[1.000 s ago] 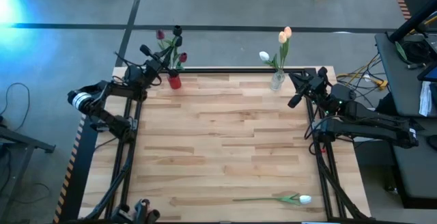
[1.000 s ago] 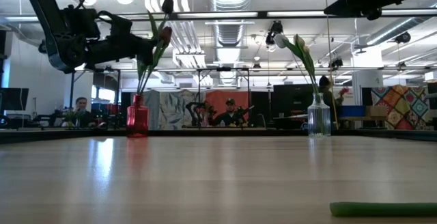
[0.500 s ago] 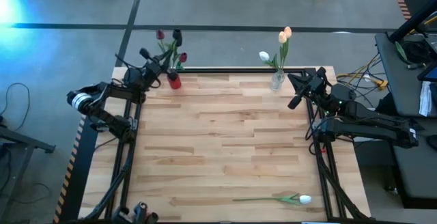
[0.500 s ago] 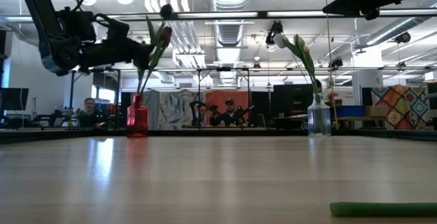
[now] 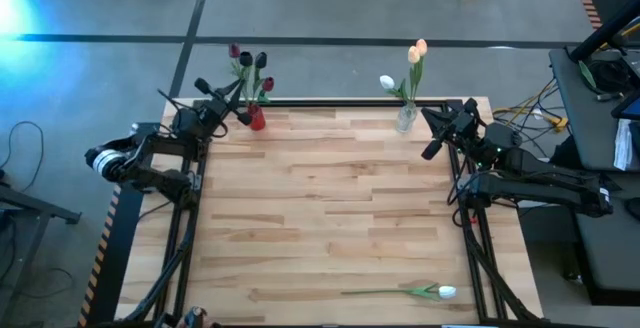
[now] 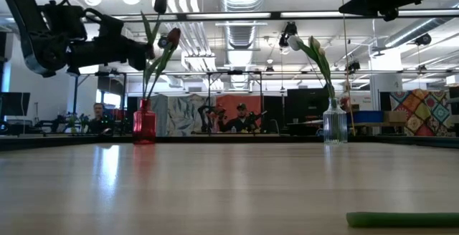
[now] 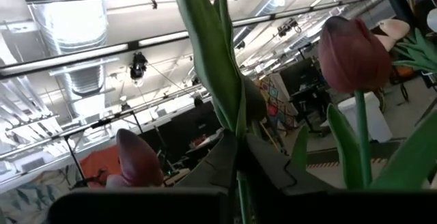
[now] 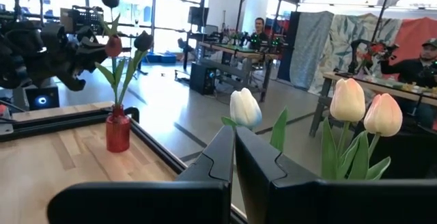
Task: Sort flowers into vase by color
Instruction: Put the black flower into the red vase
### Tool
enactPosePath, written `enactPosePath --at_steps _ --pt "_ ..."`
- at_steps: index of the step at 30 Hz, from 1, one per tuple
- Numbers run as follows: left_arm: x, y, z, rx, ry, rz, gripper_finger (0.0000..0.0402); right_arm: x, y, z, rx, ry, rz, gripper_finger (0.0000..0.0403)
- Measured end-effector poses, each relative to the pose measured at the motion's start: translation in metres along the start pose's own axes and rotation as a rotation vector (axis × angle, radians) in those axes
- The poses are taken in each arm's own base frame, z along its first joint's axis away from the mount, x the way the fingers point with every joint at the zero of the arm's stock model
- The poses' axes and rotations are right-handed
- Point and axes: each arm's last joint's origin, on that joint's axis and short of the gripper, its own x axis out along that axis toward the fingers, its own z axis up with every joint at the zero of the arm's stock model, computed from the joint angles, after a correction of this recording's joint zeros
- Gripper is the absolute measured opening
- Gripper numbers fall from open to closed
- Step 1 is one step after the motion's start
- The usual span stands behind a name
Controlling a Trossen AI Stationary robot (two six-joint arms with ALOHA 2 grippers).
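One artificial tulip with a white head and a long green stem (image 5: pixel 400 291) lies flat on the pale wooden table (image 5: pixel 330 208) near its front edge, towards the right arm's side; judged from its thin build it should be very light, the stem springy rather than stiff and prone to roll or slide on the smooth wood; the sensible hold is mid-stem, just clear of the leaves, never on the soft head, which could crush or bend over.

The dark maroon and near-black tulips (image 5: pixel 250 68) stand in a small red vase (image 5: pixel 256 119) at the far left corner; the white and peach tulips (image 5: pixel 408 63) stand in a clear glass vase (image 5: pixel 405 118) at the far right corner; both vases look narrow and easy to tip if a stem is nudged sideways.

The left gripper (image 5: pixel 228 111) sits just beside the red vase, raised among the stems, its forearm reaching in from the table's left edge; its wrist view shows the two dark fingers pressed together with a green stem rising right at their tips, though whether that stem is pinched cannot be told.

The right gripper (image 5: pixel 432 140) waits near the glass vase at the right edge, fingers shut tight on nothing.
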Motion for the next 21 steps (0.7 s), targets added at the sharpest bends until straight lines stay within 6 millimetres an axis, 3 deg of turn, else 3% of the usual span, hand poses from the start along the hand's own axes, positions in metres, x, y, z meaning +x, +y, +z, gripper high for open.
enactPosePath --at_steps 11,21 --pt "-0.006 -0.001 -0.004 -0.016 0.134 0.0 0.0082 0.0 0.0 0.0 0.002 -0.004 0.005 0.0009" --pt "-0.013 0.003 0.006 -0.028 0.219 -0.026 0.0138 0.0 0.001 0.0 -0.001 -0.009 0.048 0.0009"
